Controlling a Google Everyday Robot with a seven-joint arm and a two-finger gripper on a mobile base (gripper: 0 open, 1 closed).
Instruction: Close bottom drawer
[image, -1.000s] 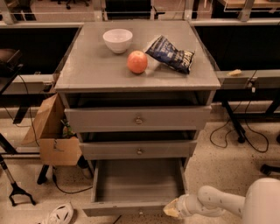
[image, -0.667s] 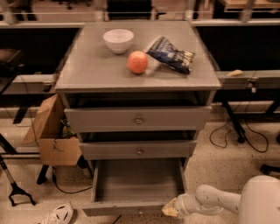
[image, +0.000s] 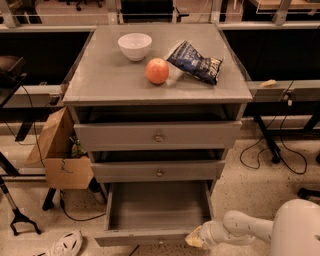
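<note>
Down at the foot of the grey cabinet, the bottom drawer (image: 157, 210) stands pulled far out, its bare floor showing and its front panel well forward of the middle drawer (image: 125, 172) and top drawer (image: 115, 136) above it. By my reading the closing has not really begun: nearly the whole inward push is left. At the drawer's front right corner sits the claw (image: 196, 239), touching or just beside the panel; whether it is apart or together I cannot tell.

As for writing, the cardboard box (image: 60, 160) on the floor at the left shows none that can be read. On the top surface (image: 100, 85), the white bowl (image: 135, 46) near the back edge and the orange-red fruit (image: 157, 70) near the centre are plain, and the dark blue snack bag (image: 196, 63) toward the back right corner carries light print too small to read
</note>
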